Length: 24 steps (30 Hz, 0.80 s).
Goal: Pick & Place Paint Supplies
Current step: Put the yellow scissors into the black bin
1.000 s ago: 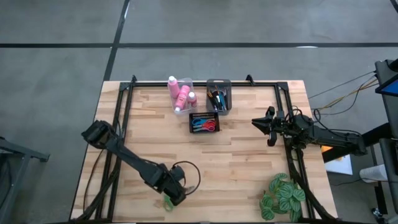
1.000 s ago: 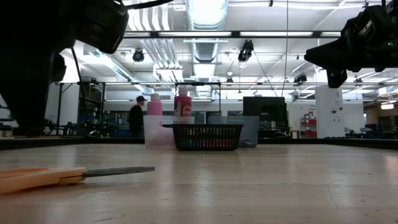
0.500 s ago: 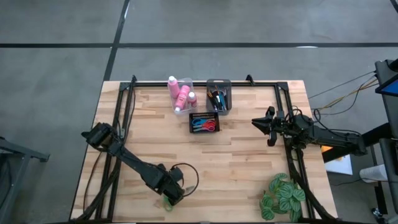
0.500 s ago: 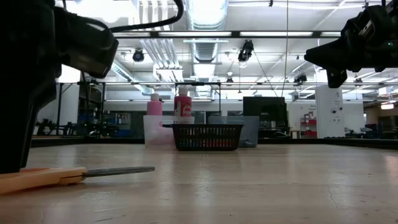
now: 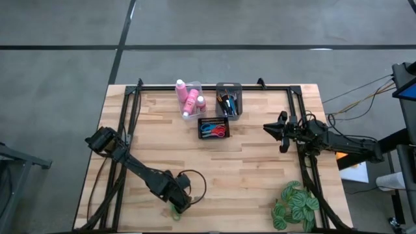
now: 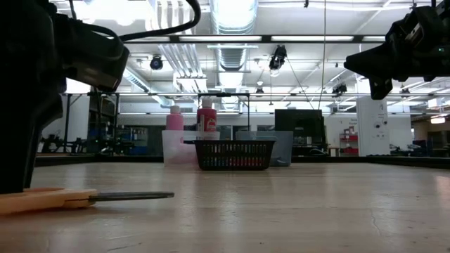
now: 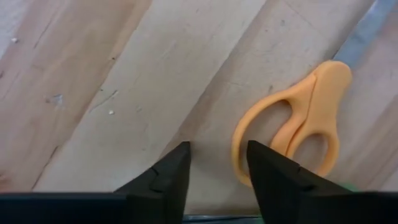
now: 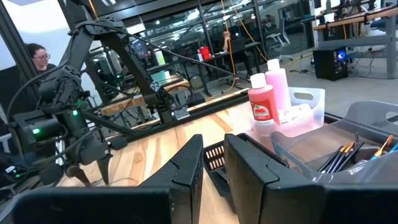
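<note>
While the left hand (image 7: pixel 216 177) hovers, fingers apart, just beside them, the orange scissors (image 7: pixel 298 124) look light, stiff (slippery plastic); grip the handle loops.

The left end effector (image 7: pixel 216 168) points down at the pale wooden tabletop (image 7: pixel 93 74), its two dark fingers (image 7: pixel 168 177) parted with bare wood showing between them. Just beside one finger lie orange-handled scissors (image 7: pixel 298 130), flat on the planks, the grey blade running off the frame's corner. A green sliver, perhaps another object, shows at the edge.
</note>
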Each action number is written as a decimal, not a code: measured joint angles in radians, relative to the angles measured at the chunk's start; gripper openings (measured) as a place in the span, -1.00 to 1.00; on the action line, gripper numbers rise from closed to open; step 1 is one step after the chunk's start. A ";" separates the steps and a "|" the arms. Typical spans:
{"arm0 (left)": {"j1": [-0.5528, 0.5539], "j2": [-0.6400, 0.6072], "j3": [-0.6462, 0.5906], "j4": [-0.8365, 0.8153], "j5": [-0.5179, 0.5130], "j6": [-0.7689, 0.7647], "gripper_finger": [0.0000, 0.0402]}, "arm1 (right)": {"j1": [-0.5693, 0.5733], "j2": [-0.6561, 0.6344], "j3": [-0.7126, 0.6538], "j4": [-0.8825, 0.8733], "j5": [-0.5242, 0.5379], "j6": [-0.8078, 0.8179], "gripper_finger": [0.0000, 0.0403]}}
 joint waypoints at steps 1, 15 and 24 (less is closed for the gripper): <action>0.000 0.000 0.000 -0.003 0.000 0.003 -0.25 | 0.000 0.000 0.000 0.000 0.000 0.000 -0.68; 0.000 0.002 -0.002 0.004 0.003 -0.021 -0.97 | 0.000 0.000 0.000 0.000 0.000 0.000 -0.68; 0.000 0.000 -0.003 0.006 0.003 -0.022 -0.95 | 0.000 0.000 0.000 0.000 0.000 0.000 -0.68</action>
